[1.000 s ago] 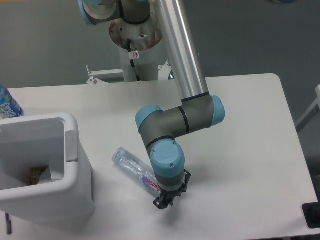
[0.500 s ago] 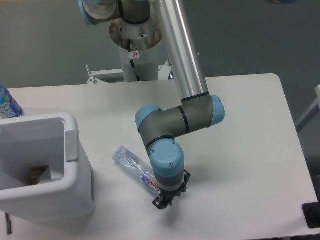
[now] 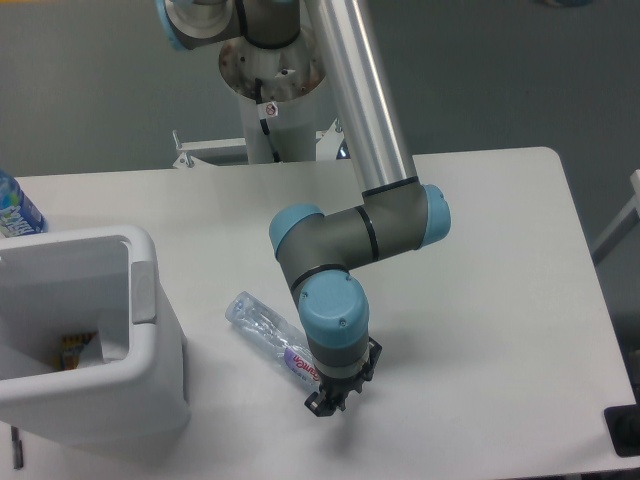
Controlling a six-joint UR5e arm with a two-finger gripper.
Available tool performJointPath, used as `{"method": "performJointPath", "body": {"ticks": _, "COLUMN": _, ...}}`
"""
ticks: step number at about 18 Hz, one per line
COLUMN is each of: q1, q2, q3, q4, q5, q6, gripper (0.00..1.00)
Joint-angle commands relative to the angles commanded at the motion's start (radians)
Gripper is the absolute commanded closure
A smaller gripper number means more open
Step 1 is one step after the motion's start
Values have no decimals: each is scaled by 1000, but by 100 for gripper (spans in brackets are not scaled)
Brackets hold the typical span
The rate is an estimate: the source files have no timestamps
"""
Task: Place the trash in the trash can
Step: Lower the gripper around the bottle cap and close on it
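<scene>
A clear crushed bottle (image 3: pixel 262 328) with a purple-pink label lies on the white table, slanting from upper left to lower right. Its label end runs under my wrist. My gripper (image 3: pixel 324 403) points down at the table right at that end of the bottle. The blue wrist joint hides most of the fingers, so their spacing does not show. The trash can (image 3: pixel 140 300), a big light-grey bin with a thick rim, stands at the left edge, a short gap away from the bottle's cap end. Something white and yellowish (image 3: pixel 80 348) lies inside it.
A blue-labelled bottle (image 3: pixel 15 208) stands at the far left behind the bin. The arm's base column (image 3: pixel 272 110) rises behind the table's back edge. A dark object (image 3: pixel 625 430) sits at the lower right corner.
The wrist and gripper have barely moved. The bottle lies almost where it was.
</scene>
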Motion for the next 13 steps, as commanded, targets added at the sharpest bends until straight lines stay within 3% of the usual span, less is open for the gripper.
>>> {"method": "performJointPath", "body": {"ticks": 13, "q1": 8, "q2": 84, "q3": 35, "q4": 9, "q5": -49, "q6": 2, "gripper": 80}}
